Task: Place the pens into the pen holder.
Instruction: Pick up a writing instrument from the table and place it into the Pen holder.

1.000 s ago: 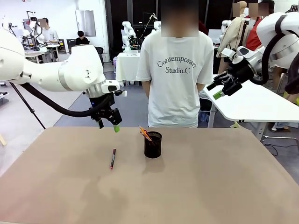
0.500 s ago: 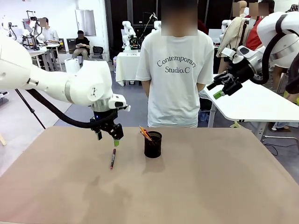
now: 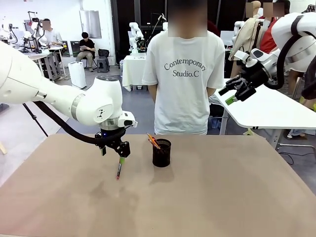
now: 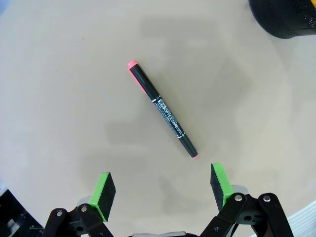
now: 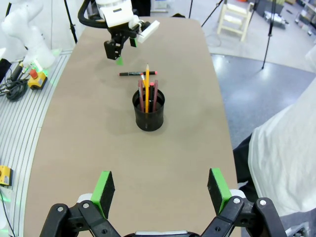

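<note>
Left gripper (image 3: 113, 155) is wide open, nothing between the green pads (image 4: 104, 190) (you can see bare table between them in the left wrist view). It points straight down and hangs just over the far end of the one loose pen (image 3: 119, 171). I can't tell from the front view whether a fingertip touches it; the wrist view shows it clear of both pads.

That pen (image 4: 162, 116) has a black body with white print and red at both ends. It lies flat on the brown table (image 3: 222, 197), to the left of the pen holder (image 3: 161, 153). From the wrist camera it sits on a slant ahead of the jaws, thin tip nearer one pad.

The holder is the black mesh cup standing upright around the middle of the table, toward the far side. It has pens standing in it (image 5: 147, 91): an orange-yellow pencil and some dark red ones, leaning against the rim.

Right gripper (image 3: 226, 96) is also open and empty. It's raised high off to the right, over the edge of a white side table (image 3: 276, 111), well apart from the cup and the loose pen. Its wrist view looks down the length of the table at the holder (image 5: 148, 116), with the loose pen (image 5: 137, 73) beyond it.

A person in a white T-shirt (image 3: 185, 74) stands at the far edge, right behind the holder.
</note>
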You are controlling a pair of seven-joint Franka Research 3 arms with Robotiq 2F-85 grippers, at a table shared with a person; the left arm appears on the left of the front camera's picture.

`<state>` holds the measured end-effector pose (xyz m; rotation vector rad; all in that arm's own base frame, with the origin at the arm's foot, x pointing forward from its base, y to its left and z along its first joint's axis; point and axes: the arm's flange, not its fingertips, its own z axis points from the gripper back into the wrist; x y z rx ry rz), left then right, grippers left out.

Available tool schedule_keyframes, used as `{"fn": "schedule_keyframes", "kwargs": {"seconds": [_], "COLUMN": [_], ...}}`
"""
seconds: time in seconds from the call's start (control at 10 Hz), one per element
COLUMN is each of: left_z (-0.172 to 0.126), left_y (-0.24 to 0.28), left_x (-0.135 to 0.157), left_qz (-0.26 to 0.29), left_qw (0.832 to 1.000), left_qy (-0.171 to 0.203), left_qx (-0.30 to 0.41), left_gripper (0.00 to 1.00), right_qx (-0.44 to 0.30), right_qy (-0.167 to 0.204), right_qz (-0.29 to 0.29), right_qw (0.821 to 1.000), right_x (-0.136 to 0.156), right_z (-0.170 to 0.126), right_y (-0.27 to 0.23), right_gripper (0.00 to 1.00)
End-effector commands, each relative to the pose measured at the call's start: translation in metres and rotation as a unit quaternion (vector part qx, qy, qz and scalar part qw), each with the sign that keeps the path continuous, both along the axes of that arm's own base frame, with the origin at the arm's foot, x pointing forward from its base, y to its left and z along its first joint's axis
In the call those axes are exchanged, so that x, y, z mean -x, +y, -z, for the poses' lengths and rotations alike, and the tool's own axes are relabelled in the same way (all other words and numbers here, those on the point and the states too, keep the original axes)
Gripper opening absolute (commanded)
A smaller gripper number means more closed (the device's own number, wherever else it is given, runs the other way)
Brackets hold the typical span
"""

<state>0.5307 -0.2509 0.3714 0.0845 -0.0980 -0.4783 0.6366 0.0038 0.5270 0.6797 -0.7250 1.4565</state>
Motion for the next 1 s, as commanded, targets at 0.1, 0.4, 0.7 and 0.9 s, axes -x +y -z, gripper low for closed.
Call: {"fn": "schedule_keyframes", "kwargs": {"seconds": [0.1,0.4,0.7,0.9], "left_z": [-0.007,0.008,0.024,0.039], "left_y": [0.001,0.002,0.008,0.006], "left_x": [0.001,-0.021,-0.044,-0.061], "left_qz": [0.010,-0.067,-0.167,-0.187], "left_qw": [1.000,0.997,0.985,0.982], "left_qy": [0.002,0.024,-0.005,-0.010], "left_qx": [-0.004,0.034,0.039,0.031], "left_gripper": [1.00,1.00,1.00,1.00], "right_qx": [0.000,0.000,0.000,0.000], "right_qy": [0.000,0.000,0.000,0.000], "right_qz": [-0.004,-0.004,-0.004,-0.004], "right_qw": [1.000,1.000,1.000,1.000], "right_x": [0.002,0.002,0.002,0.002], "right_z": [-0.001,-0.001,-0.001,-0.001], "right_y": [0.000,0.000,0.000,0.000], "right_gripper": [1.00,1.00,1.00,1.00]}}
